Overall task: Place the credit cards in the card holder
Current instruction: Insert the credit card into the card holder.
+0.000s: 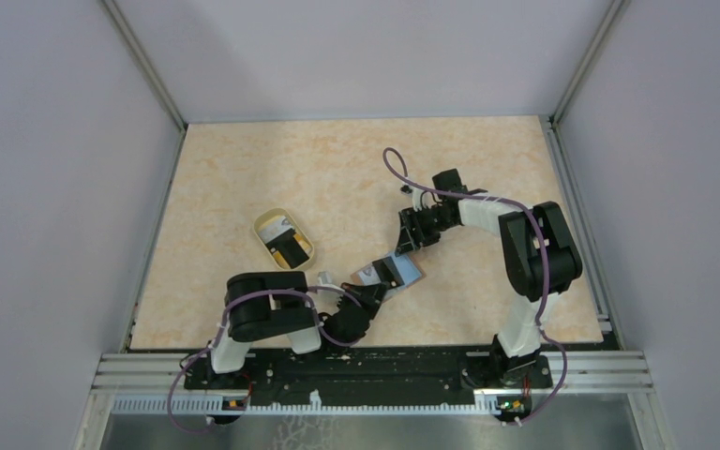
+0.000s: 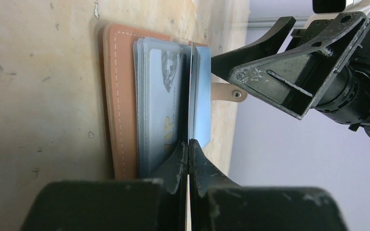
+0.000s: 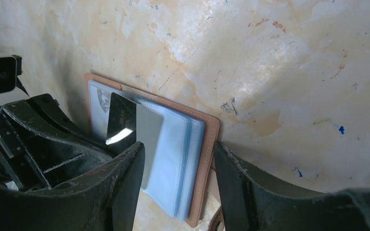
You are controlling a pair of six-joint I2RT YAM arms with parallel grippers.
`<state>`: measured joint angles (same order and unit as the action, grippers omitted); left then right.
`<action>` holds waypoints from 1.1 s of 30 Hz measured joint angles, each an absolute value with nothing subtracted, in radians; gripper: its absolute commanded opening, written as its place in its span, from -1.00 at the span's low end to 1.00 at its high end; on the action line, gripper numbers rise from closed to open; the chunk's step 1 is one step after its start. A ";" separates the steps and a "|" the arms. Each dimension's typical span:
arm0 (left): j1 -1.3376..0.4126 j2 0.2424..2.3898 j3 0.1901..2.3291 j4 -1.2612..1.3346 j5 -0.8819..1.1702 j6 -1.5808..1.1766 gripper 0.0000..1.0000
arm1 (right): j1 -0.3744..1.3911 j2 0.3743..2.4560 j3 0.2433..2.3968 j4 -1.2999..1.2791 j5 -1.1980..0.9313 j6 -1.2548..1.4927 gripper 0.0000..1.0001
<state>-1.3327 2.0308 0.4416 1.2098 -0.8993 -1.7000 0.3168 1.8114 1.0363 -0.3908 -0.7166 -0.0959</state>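
Note:
The card holder (image 1: 407,271) lies open on the table, brown leather rim (image 2: 120,96) below and light blue sleeves (image 3: 176,159) up. My left gripper (image 2: 188,144) is shut on a thin credit card (image 3: 149,134) standing on edge over the sleeves, seen edge-on in the left wrist view. A card with a face picture (image 2: 166,82) sits in a sleeve. My right gripper (image 3: 178,163) is open and hovers just above the holder's far side (image 1: 411,239), holding nothing. More cards (image 1: 291,249) rest in a cup.
The translucent yellowish cup (image 1: 283,239) lies left of the holder, a hand's width away. The holder's snap strap (image 2: 226,91) sticks out toward the right gripper. Metal frame rails (image 1: 150,244) and grey walls border the table.

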 measured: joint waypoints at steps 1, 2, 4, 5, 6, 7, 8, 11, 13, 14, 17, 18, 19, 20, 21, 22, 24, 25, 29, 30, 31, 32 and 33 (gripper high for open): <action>-1.333 2.033 0.444 1.210 -0.899 -1.702 -1.00 | 0.317 1.811 1.036 -0.391 -0.717 -0.096 0.11; -1.333 2.034 0.446 1.210 -0.899 -1.703 -1.00 | 0.317 1.811 1.036 -0.391 -0.717 -0.096 0.11; -1.333 2.035 0.447 1.210 -0.899 -1.708 -1.00 | 0.317 1.811 1.036 -0.391 -0.717 -0.096 0.12; -1.333 2.035 0.447 1.210 -0.899 -1.711 -0.96 | 0.317 1.811 1.036 -0.391 -0.717 -0.096 0.12; -1.333 2.035 0.447 1.210 -0.899 -1.714 -0.81 | 0.317 1.811 1.036 -0.391 -0.717 -0.096 0.13; -1.333 2.037 0.447 1.210 -0.898 -1.717 -0.65 | 0.317 1.811 1.036 -0.391 -0.718 -0.096 0.13; -1.333 2.038 0.447 1.210 -0.897 -1.719 -0.53 | 0.317 1.811 1.036 -0.391 -0.719 -0.096 0.13; -1.333 2.043 0.447 1.219 -0.888 -1.733 -0.33 | 0.317 1.811 1.037 -0.392 -0.720 -0.096 0.15; -1.333 2.044 0.447 1.233 -0.882 -1.737 -0.30 | 0.317 1.811 1.037 -0.393 -0.720 -0.096 0.17; -1.333 2.044 0.447 1.237 -0.879 -1.739 -0.29 | 0.318 1.811 1.039 -0.394 -0.720 -0.096 0.18; -1.333 2.046 0.447 1.245 -0.870 -1.740 -0.27 | 0.321 1.811 1.043 -0.401 -0.712 -0.097 0.24; -1.333 2.047 0.447 1.248 -0.867 -1.740 -0.25 | 0.323 1.810 1.043 -0.402 -0.709 -0.097 0.25; -1.333 2.047 0.447 1.250 -0.865 -1.741 -0.23 | 0.325 1.806 1.043 -0.403 -0.703 -0.097 0.27; -1.333 2.047 0.447 1.250 -0.864 -1.741 -0.21 | 0.326 1.802 1.043 -0.405 -0.694 -0.101 0.28; -1.333 2.047 0.447 1.252 -0.863 -1.743 -0.18 | 0.327 1.797 1.043 -0.406 -0.680 -0.104 0.29; -1.333 2.047 0.447 1.254 -0.862 -1.744 -0.16 | 0.329 1.792 1.043 -0.406 -0.665 -0.109 0.30; -1.333 2.046 0.447 1.255 -0.859 -1.750 -0.12 | 0.331 1.779 1.043 -0.408 -0.625 -0.120 0.30; -1.333 2.046 0.447 1.254 -0.857 -1.754 -0.11 | 0.331 1.773 1.043 -0.408 -0.607 -0.125 0.31; -1.325 2.038 0.447 1.251 -0.833 -1.758 -0.10 | 0.332 1.736 1.043 -0.410 -0.542 -0.147 0.30; -1.321 2.037 0.447 1.251 -0.825 -1.757 -0.10 | 0.332 1.724 1.043 -0.410 -0.533 -0.154 0.28; -1.317 2.035 0.447 1.251 -0.815 -1.756 -0.10 | 0.332 1.710 1.043 -0.409 -0.528 -0.160 0.25; -1.313 2.034 0.447 1.251 -0.806 -1.754 -0.10 | 0.332 1.695 1.043 -0.408 -0.528 -0.166 0.19; -1.309 2.033 0.446 1.252 -0.796 -1.752 -0.10 | 0.332 1.682 1.042 -0.408 -0.530 -0.171 0.12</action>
<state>-1.3087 2.0335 0.4461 1.2518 -0.7956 -1.7523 0.3317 1.6817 1.0420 -0.4080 -0.5301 -0.1715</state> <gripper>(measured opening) 0.445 0.636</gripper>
